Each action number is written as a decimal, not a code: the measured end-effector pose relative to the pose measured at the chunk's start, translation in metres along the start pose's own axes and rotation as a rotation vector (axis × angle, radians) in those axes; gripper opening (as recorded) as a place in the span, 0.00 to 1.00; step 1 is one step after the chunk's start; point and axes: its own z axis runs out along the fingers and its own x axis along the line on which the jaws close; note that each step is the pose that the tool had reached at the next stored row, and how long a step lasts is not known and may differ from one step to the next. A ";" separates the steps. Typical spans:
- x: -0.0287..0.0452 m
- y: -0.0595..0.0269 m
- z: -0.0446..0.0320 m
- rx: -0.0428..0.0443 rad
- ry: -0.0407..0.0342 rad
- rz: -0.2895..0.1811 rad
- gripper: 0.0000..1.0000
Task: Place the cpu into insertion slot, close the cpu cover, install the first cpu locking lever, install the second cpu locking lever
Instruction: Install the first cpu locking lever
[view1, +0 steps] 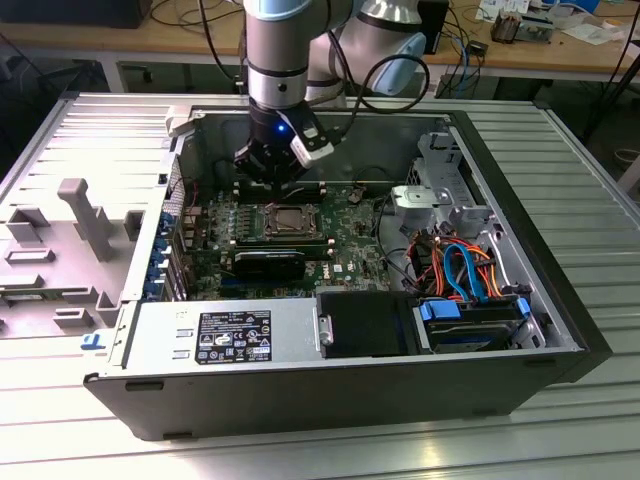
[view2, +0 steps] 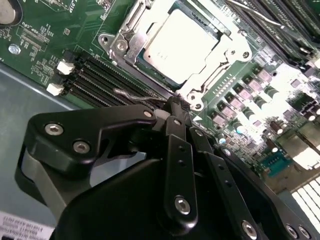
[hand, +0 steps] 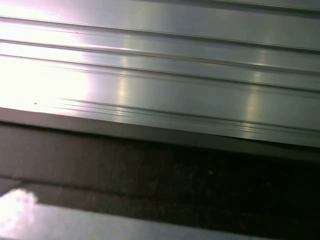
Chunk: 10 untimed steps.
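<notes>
The gripper (view2: 176, 107), fingers pinched together on a thin wire locking lever (view2: 135, 96), sits just beside the insertion slot (view2: 131, 47). The cpu (view2: 181, 42) lies seated, the cpu cover (view2: 220, 62) down over it (levers apparently not yet latched).

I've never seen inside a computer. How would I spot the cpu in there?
Start at the open computer case and find the green motherboard on its floor. Just below the robot's black gripper sits the cpu: a flat silvery square inside a shiny metal frame, unlike the long, narrow black slots beside it.
</notes>
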 end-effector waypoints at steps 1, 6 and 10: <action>-0.0009 -0.0001 0.0012 0.0000 0.0001 0.000 0.11; -0.0091 -0.0010 0.0060 -0.0001 0.0008 0.000 0.11; -0.0145 -0.0016 0.0090 -0.0001 0.0009 0.000 0.11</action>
